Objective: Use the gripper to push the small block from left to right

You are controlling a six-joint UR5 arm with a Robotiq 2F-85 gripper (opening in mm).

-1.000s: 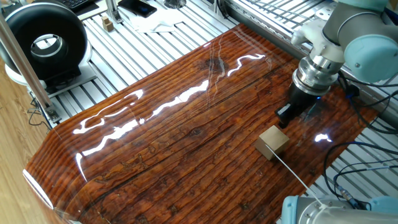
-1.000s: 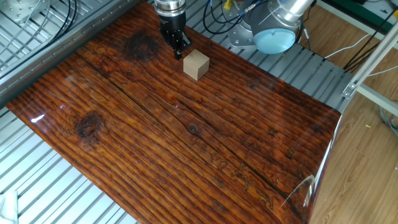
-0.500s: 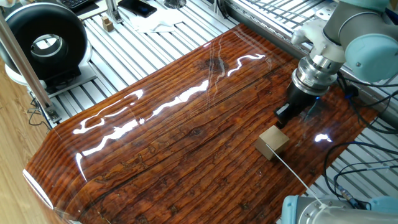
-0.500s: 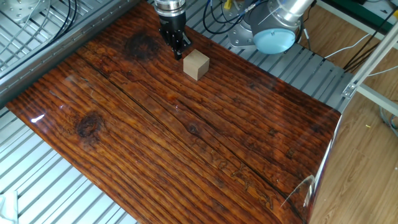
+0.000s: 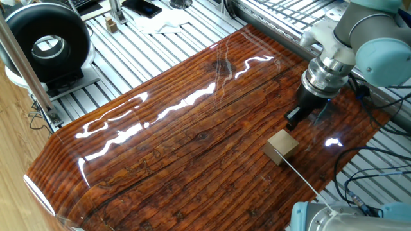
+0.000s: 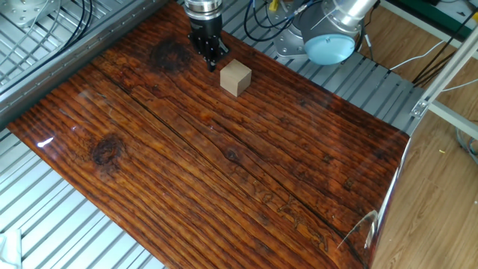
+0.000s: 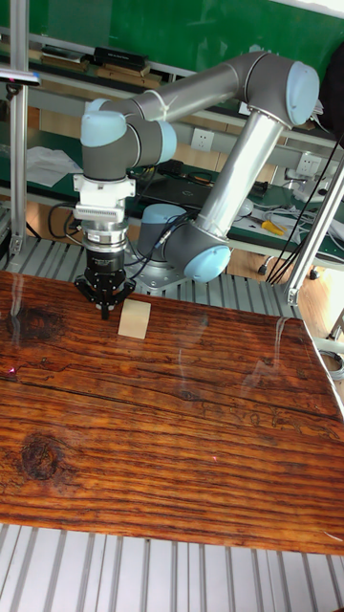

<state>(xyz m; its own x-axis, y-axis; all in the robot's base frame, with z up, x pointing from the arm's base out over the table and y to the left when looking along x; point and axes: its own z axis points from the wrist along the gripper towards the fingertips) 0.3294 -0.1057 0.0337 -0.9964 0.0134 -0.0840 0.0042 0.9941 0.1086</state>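
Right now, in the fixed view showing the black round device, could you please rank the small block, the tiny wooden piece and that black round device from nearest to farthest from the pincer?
1. The small block, just below the pincer on the wooden table.
2. The tiny wooden piece, far upper left on the metal slats.
3. The black round device, at the far left edge.

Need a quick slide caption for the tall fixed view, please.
UR5 gripper lowered to the wooden table, just left of the small block, poised to push.
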